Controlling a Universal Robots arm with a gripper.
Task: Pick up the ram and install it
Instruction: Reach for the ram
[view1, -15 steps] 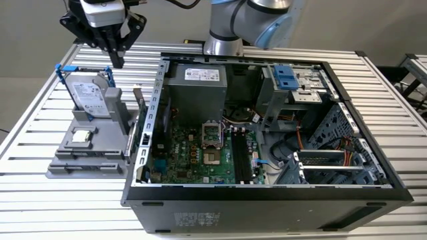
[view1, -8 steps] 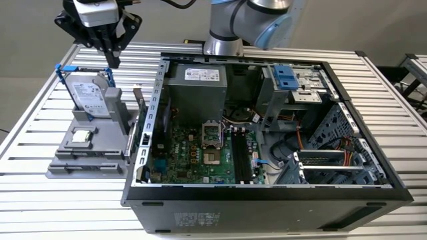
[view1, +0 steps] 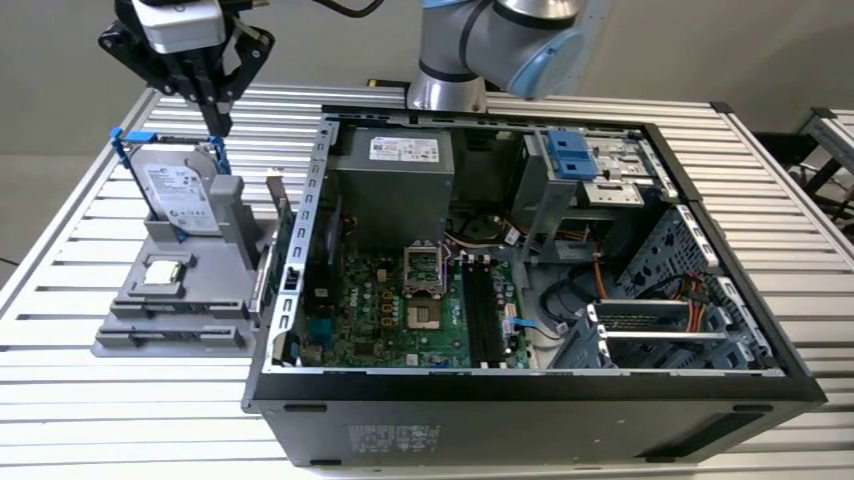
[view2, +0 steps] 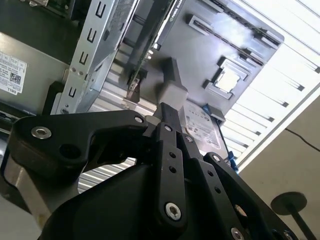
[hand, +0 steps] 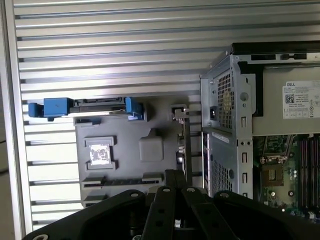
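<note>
The ram (view1: 282, 214) is a thin dark stick standing on edge in the grey holder (view1: 174, 300), at the end farthest from the hard drive; in the first wrist view the ram (hand: 185, 145) shows edge-on. My gripper (view1: 215, 118) hangs above the far end of the holder, over the silver hard drive (view1: 180, 190), well above and apart from the ram. Its fingers (hand: 175, 176) are pressed together with nothing between them, as the second wrist view's fingers (view2: 169, 112) also show. The black motherboard slots (view1: 478, 312) lie inside the open case.
The open computer case (view1: 694, 250) fills the middle and the exterior view's right of the slatted table (view1: 80, 400). A small square processor chip (view1: 163, 272) sits on the holder. The arm's base (view1: 447, 85) stands behind the case.
</note>
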